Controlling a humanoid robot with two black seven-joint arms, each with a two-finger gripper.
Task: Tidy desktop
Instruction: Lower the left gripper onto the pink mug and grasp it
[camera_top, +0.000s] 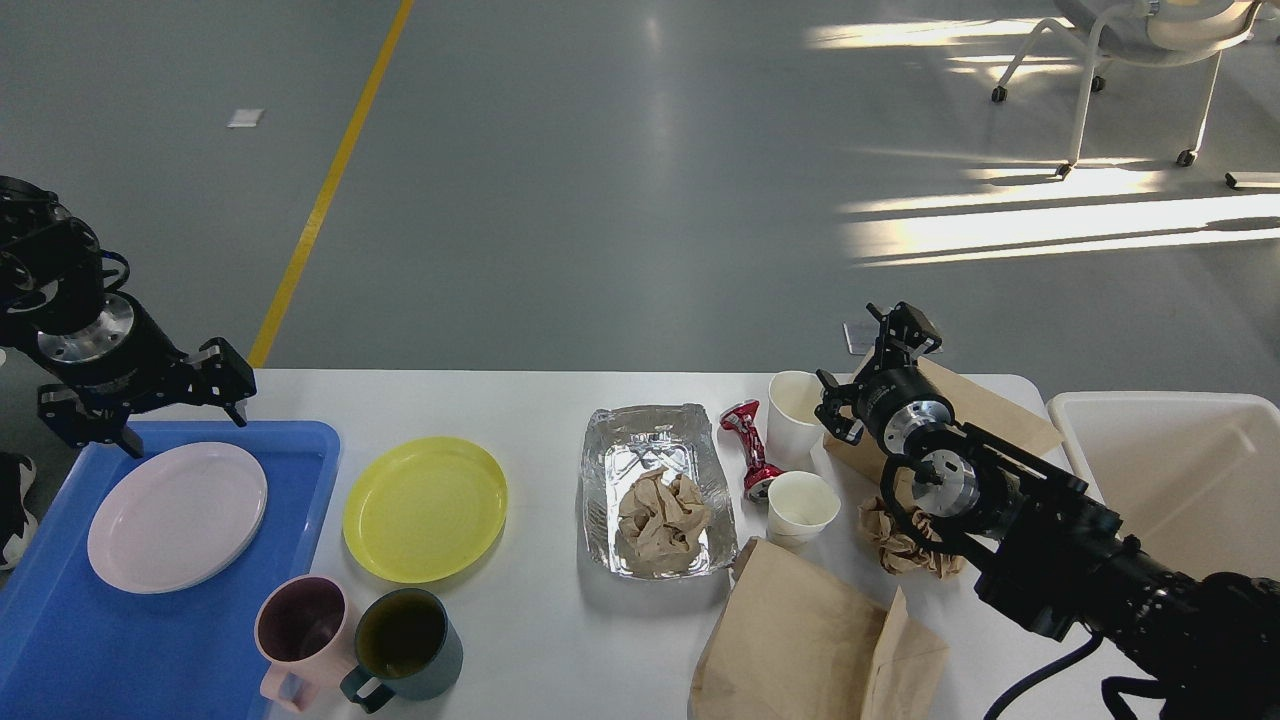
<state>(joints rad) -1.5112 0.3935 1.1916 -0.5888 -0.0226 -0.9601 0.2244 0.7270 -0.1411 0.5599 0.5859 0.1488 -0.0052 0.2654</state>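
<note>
The desktop (560, 400) is a wide white surface with rounded corners that fills the lower half of the view, its far edge against grey floor. At its left end sits a blue tray (60, 640) holding a pale pink plate (178, 517). Just right of the tray lies a yellow plate (425, 508), and in front of it stand a pink mug (298, 632) and a dark green mug (405, 645), touching each other. Near the middle is a foil tray (645, 445) with a crumpled brown paper ball (662, 520) inside. Right of it lies a crushed red can (750, 448), beside two white paper cups (800, 505), one behind the other. A brown paper bag (810, 640) lies flat at the near edge, and another crumpled paper wad (900, 545) sits beside the right arm. An off-white bin (1180, 470) stands at the right end.

The left gripper (180, 405) hangs over the tray's far edge, fingers spread and empty. The right gripper (868, 378) hovers just right of the farther cup, fingers apart, holding nothing.
</note>
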